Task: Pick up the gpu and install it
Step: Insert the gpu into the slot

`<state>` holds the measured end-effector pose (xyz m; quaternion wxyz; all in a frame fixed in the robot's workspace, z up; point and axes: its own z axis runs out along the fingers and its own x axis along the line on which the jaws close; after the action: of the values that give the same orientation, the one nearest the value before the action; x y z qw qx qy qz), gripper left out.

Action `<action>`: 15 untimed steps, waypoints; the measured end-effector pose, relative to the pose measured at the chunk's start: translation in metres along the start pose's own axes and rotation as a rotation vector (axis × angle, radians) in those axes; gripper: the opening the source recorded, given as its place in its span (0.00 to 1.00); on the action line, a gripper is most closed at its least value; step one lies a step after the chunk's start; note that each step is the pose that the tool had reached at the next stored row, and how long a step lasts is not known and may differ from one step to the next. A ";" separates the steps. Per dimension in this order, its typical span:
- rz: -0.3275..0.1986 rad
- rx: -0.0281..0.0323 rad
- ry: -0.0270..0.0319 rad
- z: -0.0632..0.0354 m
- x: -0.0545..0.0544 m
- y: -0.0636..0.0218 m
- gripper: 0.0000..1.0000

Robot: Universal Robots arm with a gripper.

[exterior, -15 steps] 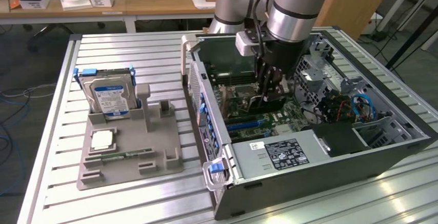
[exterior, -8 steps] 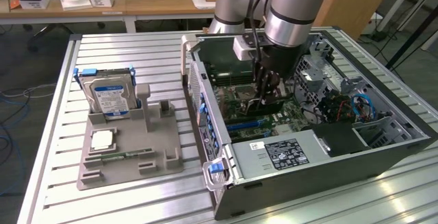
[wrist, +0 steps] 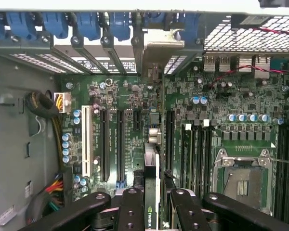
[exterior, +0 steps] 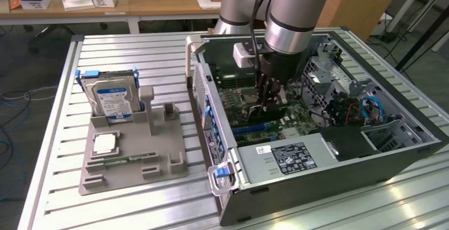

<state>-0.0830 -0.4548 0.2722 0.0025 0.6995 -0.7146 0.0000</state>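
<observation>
My gripper [exterior: 271, 97] reaches down inside the open computer case [exterior: 329, 188], over the motherboard [exterior: 242, 88]. It is shut on the gpu [exterior: 261, 115], which hangs on edge as a dark slab just above the expansion slots. In the wrist view the gpu [wrist: 152, 168] appears edge-on between my black fingers [wrist: 130, 207], and my gripper [wrist: 155, 204] is clamped on its near end. Its silver end bracket [wrist: 160, 48] sits against the case's rear slot openings. The card runs along the board between two long black slots [wrist: 120, 144]. Whether its lower edge rests in a slot is hidden.
A grey parts holder [exterior: 133, 177] on the slatted table at the exterior view's left carries a blue-labelled hard drive [exterior: 112, 99], a processor chip [exterior: 104, 143] and a narrow green memory stick [exterior: 130, 159]. Inside the case sit a power supply [exterior: 287, 157], drive cages, cables [exterior: 365, 109] and the processor socket [wrist: 241, 178].
</observation>
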 end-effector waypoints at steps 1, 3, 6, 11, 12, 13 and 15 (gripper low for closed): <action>0.000 0.0000 0.0002 0.0006 0.000 0.0007 0.26; 0.000 0.0000 0.0007 0.0017 0.000 0.0021 0.26; 0.000 0.0000 0.0010 0.0029 0.000 0.0040 0.26; 0.000 0.0001 0.0008 0.0075 0.000 0.0042 0.26; 0.000 0.0001 0.0008 0.0084 0.000 0.0042 0.26; 0.000 0.0000 0.0009 0.0092 0.000 0.0042 0.26; 0.000 0.0001 0.0009 0.0113 0.000 0.0042 0.26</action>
<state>-0.0872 -0.4548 0.2609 0.0028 0.6995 -0.7146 0.0004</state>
